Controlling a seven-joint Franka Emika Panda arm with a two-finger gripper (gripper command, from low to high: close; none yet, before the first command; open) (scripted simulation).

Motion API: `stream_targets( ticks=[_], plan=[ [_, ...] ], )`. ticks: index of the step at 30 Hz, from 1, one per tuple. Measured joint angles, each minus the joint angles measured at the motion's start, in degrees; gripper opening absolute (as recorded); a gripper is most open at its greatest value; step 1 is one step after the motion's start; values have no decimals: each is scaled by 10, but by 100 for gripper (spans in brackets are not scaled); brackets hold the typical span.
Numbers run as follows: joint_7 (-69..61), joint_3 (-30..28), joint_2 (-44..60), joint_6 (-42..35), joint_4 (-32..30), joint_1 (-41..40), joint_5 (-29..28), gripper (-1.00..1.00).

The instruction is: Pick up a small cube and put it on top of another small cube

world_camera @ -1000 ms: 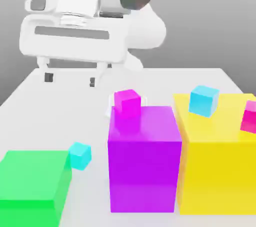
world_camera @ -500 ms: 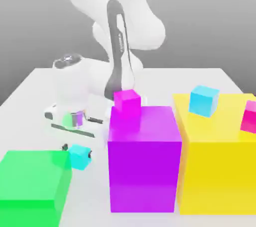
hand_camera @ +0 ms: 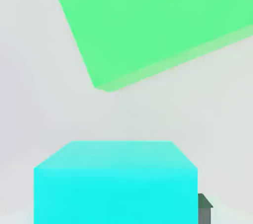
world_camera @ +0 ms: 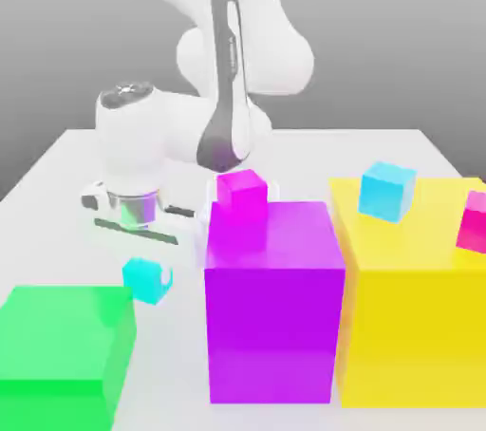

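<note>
A small cyan cube hangs just above the white table beside the green block, with my gripper shut on it from above. A dark fingertip shows at the cube's side. In the hand view the same cyan cube sits close up, a dark finger at its edge and the green block beyond. A small magenta cube rests on the purple block. Another cyan cube and a pink cube sit on the yellow block.
Three large blocks line the front: green at the exterior view's left, purple in the middle, yellow at the right. The white table stretches behind them, with the arm's base at the back.
The hand dropped from high above the table onto the cyan cube and its jaws closed on it. Since half a second ago the cube has risen slightly.
</note>
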Motion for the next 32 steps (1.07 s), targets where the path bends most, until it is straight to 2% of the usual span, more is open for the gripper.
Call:
stream_targets(
  ticks=[3, 6, 18, 24, 26, 28, 29, 32],
  plan=[
    [19, 15, -49, -25, 27, -6, -21, -100],
    [41, 37, -100, -86, 55, 12, -18, -100],
    [114, 122, -304, -382, 170, 105, 45, -100],
    [121, 131, -340, -534, 207, 134, 82, -100],
    [122, 136, -339, -532, 195, 138, 89, -100],
    [122, 142, -327, -495, 167, 139, 94, -100],
    [121, 144, -320, -472, 151, 140, 97, 100],
    [121, 144, -320, -472, 151, 140, 97, 100]
  ],
)
